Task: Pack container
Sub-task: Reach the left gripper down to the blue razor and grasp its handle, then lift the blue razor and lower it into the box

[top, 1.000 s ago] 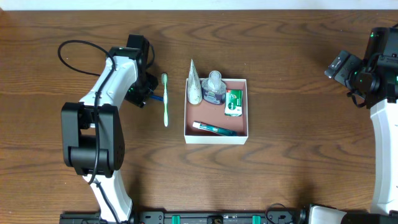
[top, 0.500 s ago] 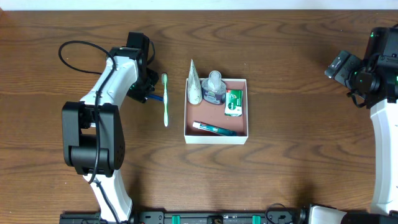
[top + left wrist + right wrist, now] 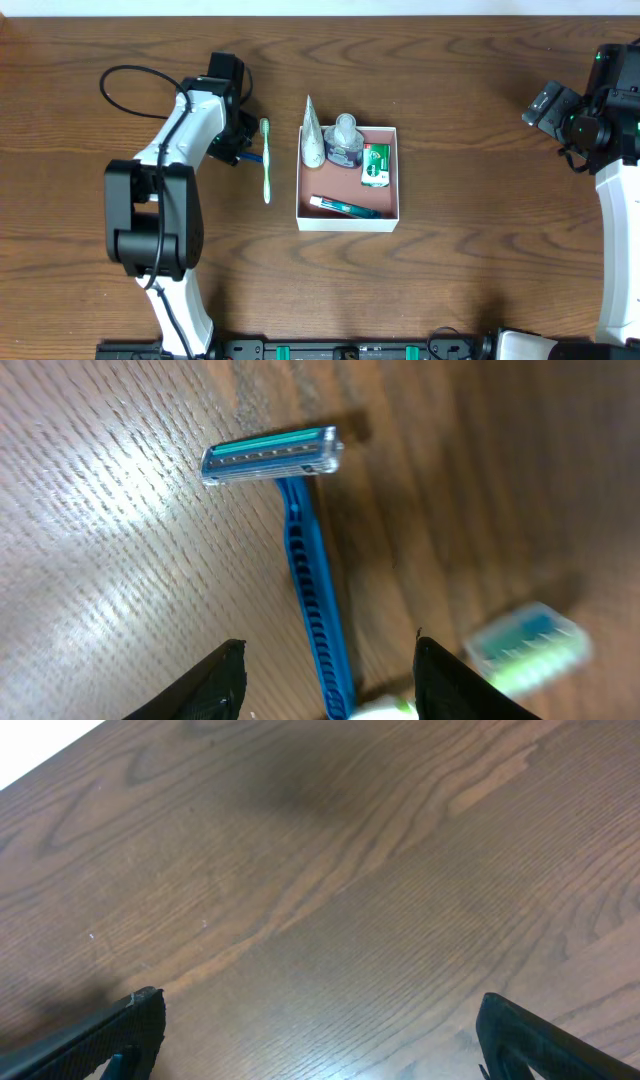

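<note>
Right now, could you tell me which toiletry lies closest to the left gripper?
The blue razor: its handle runs between the left gripper's open fingers, while the green toothbrush lies just beyond.

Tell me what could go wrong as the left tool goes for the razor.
The razor lies flat with a thin handle, so the left tool, open astride it, may scrape the table or lose it. The toothbrush lies close beside it and could get nudged or pinched too. The tube leans at the container's left wall; a razor dropped there might tip it.
</note>
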`<move>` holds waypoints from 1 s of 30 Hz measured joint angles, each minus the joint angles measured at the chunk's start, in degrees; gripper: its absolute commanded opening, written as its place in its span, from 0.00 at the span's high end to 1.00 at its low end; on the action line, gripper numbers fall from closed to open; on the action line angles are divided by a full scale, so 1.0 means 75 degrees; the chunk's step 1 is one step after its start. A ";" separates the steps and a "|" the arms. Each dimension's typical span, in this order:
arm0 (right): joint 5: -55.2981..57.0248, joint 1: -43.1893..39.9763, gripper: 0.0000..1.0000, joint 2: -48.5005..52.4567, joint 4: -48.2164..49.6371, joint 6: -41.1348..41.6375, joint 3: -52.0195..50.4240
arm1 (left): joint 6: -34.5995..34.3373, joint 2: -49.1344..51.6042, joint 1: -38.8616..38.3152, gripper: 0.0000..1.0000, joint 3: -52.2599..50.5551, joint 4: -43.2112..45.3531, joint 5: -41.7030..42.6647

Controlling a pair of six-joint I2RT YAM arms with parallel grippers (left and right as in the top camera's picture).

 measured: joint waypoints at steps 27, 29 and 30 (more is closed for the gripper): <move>0.0000 0.0000 0.01 0.0000 0.0000 0.0000 0.0000 | 0.1699 0.0493 -0.0291 0.94 0.0003 -0.0589 0.0006; 0.0000 0.0000 0.01 0.0000 -0.0003 0.0000 0.0000 | 0.2127 0.0493 -0.0291 0.94 0.0006 -0.0606 -0.0006; 0.0000 0.0000 0.01 0.0000 0.0000 0.0000 0.0000 | 0.2413 0.0493 -0.0291 0.94 0.0003 -0.0612 -0.0003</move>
